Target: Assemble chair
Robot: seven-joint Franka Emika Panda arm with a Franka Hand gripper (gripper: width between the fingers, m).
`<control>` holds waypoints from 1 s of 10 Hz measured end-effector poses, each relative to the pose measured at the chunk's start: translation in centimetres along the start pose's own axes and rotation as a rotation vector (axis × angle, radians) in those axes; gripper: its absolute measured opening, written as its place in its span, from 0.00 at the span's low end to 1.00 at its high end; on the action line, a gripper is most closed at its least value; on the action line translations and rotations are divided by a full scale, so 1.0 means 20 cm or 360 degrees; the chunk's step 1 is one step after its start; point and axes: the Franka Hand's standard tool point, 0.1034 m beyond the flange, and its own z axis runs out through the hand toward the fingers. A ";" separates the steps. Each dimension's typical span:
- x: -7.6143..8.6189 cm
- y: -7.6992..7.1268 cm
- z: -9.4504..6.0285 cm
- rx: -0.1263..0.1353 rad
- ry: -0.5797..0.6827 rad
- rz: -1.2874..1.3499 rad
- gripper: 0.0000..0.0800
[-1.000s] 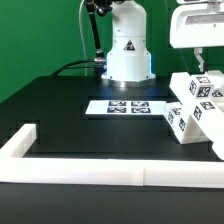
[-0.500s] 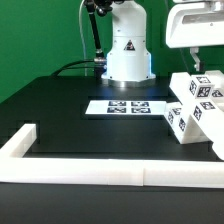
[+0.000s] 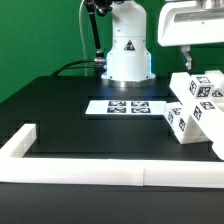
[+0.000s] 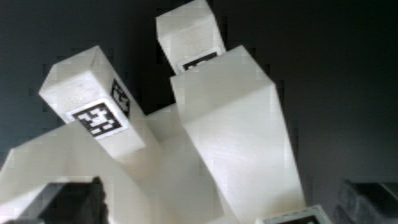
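The chair point(image 3: 196, 108) is a chunky white assembly of tagged blocks and bars standing at the exterior view's right edge of the black table. My gripper point(image 3: 189, 62) hangs just above its top, apart from it. In the wrist view the chair point(image 4: 222, 120) fills the picture with three blocky posts, some carrying black-and-white tags point(image 4: 98, 118). My gripper point(image 4: 214, 212) is open. Its dark fingers point(image 4: 71, 205) stand wide at either side of the white part, and nothing is held.
The marker board point(image 3: 127, 106) lies flat in the middle of the table in front of the robot base point(image 3: 128, 50). A long low white border rail point(image 3: 100, 172) runs along the near edge and turns back at the exterior view's left point(image 3: 20, 138).
The gripper has shifted toward the exterior view's left, staying open. The chair has not moved.
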 end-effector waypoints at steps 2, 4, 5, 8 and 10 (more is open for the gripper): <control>0.00 0.01 0.00 -0.0003 0.0000 -0.0028 0.81; -0.03 0.05 0.03 -0.0021 -0.0003 -0.0171 0.81; -0.03 0.06 0.04 -0.0023 0.0000 -0.0200 0.81; -0.04 0.08 0.06 -0.0027 0.0001 -0.0216 0.81; -0.07 0.10 0.08 -0.0033 -0.0008 -0.0210 0.81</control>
